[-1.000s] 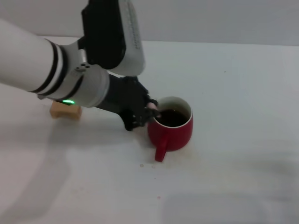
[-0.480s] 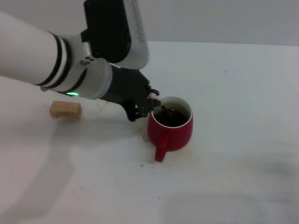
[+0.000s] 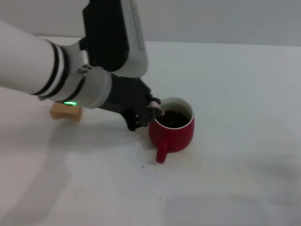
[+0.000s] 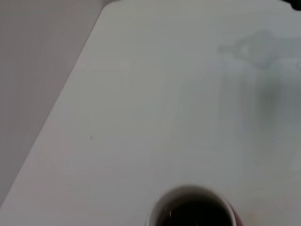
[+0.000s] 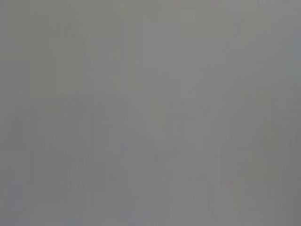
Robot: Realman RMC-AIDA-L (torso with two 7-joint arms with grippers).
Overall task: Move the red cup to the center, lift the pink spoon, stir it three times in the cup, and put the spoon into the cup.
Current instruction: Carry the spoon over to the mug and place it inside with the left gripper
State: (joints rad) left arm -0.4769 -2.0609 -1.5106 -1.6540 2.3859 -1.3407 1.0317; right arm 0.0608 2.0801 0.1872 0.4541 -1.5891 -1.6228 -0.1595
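1. Head view: left tool (image 3: 149, 112) sits low over the counter (image 3: 235, 94), pressed up to the left side of the red cup (image 3: 172, 130), at the cup's rim.
2. Tool state: fingers closed on the pink spoon (image 3: 155, 108); only a small pale pink bit of the handle shows at the fingertips, right at the rim's left edge.
3. Spoon's neck and bowl can't be made out; where they would lie there is only dark liquid and black fingers.
4. Left arm comes in from the left edge of the view, white shell with black bands, green light lit on the underside of the wrist section.
5. Cup stands upright on the counter near the middle of the view, loop handle pointing toward the robot and slightly left. White inner rim, dark liquid inside.
6. A tan block (image 3: 66, 111) lies on the counter well to the left of the cup, partly covered by the left forearm.
7. A few small specks on the counter just in front of the cup handle.
8. Left wrist view: cup rim (image 4: 190, 209) with dark liquid at the frame edge, bare counter beyond it, wall past the counter edge. Own fingers not shown here.
9. Right wrist view: uniform grey, nothing identifiable. Right tool visible only as a dark bit at the top right corner of the left wrist view.
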